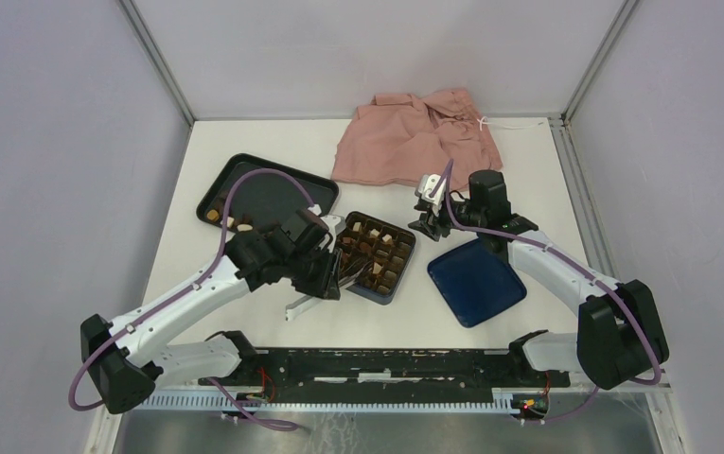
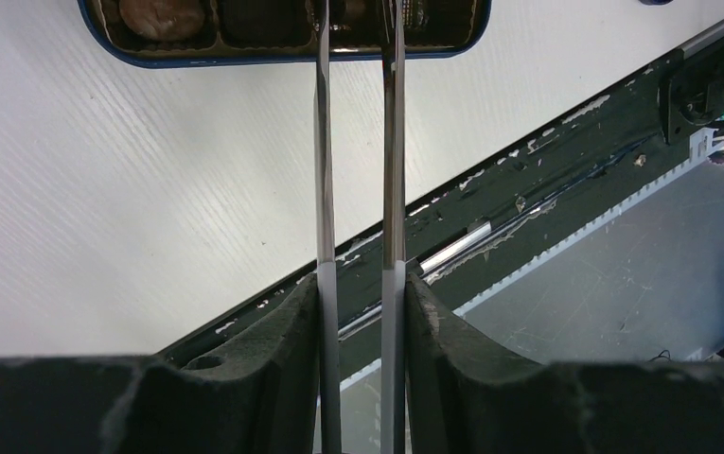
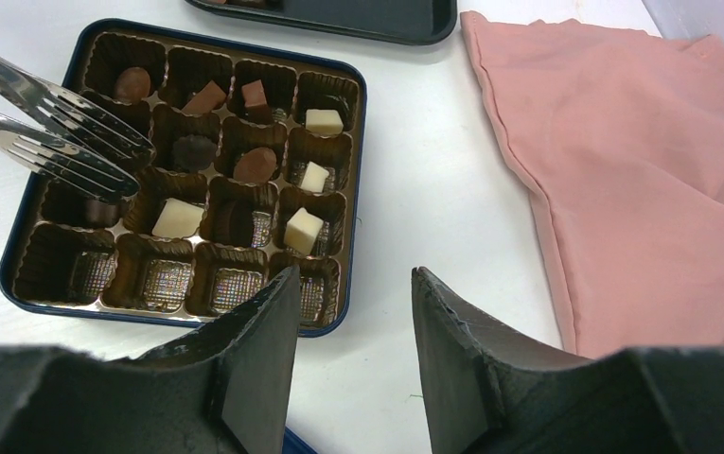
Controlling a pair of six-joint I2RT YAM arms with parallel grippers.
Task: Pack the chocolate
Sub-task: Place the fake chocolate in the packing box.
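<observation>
At the near edge, the black mounting rail (image 1: 386, 364) ran across the front of the white table (image 1: 405, 317), its paint chipped and scratched in my left wrist view. Just beyond it, my left gripper (image 2: 361, 303) was clamped on a pair of metal tongs (image 2: 393, 142), one finger pressed against each blade, with the blades held a narrow gap apart. The forked tips of the tongs reached over the left side of the dark blue box (image 3: 225, 41). I could not tell whether anything sat between them.

The chocolate (image 3: 304, 230) lay mostly in that box, one piece to a cell of the brown gridded insert: cream squares, brown rounds and a couple of tan and reddish blocks. The row nearest my right wrist camera stood unfilled. To the right of the box, apart from it, the blue lid (image 1: 476, 279) lay flat on the table.

Past the lid, my right gripper (image 3: 355, 279) hung above the table with its fingers spread and nothing held between them. It pointed toward the box.

Farther left, the black tray (image 1: 273, 194) held a few more pieces along its near side. At the far edge, a crumpled pink garment (image 1: 414, 137) lay just behind the right gripper. Plain grey walls (image 1: 45, 142) closed in the table on three sides.
</observation>
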